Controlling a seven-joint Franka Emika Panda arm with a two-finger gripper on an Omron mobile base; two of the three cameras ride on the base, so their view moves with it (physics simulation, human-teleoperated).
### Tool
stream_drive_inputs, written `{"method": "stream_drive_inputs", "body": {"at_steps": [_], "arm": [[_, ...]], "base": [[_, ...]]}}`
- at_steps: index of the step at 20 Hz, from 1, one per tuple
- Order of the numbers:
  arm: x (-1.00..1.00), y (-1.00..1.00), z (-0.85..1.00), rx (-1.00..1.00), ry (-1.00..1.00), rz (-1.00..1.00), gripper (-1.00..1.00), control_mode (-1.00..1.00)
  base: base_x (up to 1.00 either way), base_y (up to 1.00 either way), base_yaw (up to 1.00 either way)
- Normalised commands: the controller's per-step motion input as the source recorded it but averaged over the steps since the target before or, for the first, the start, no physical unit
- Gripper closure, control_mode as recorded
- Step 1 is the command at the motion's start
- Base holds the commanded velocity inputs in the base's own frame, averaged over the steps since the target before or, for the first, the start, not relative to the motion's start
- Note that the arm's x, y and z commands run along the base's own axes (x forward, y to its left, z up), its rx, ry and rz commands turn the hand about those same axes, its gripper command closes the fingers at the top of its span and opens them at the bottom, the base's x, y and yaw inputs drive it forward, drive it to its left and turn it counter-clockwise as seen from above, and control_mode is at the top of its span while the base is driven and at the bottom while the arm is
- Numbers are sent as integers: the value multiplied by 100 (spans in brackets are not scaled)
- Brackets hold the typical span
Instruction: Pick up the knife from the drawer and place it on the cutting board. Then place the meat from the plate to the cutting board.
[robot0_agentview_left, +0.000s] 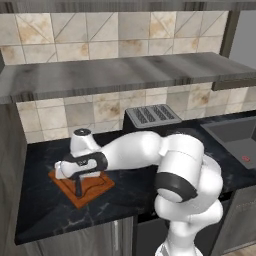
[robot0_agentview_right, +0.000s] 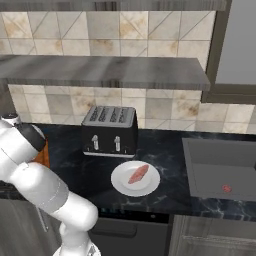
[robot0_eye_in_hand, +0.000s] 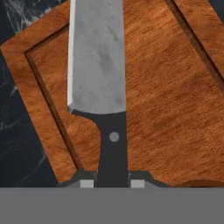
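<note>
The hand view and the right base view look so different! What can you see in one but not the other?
The hand view gives the close look: the gripper shut on the knife by its black handle, blade over the cutting board. The right base view has the toaster, the meat on its white plate and the sink. Both show the dark counter.

In the hand view the knife (robot0_eye_in_hand: 99, 78) runs off the top edge, its tip unseen, and the cutting board (robot0_eye_in_hand: 162, 96) is cut off at top and right. In the right base view the arm hides most of the board
</note>
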Motion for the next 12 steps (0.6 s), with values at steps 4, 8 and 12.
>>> {"method": "stream_drive_inputs", "body": {"at_steps": [4, 8, 12], "arm": [[29, 6, -29, -2, 4, 0, 100, -100], [19, 3, -28, -3, 1, 0, 100, -100], [5, 1, -34, -3, 0, 0, 100, -100]], "base": [[0, 0, 0], [0, 0, 0], [0, 0, 0]]}}
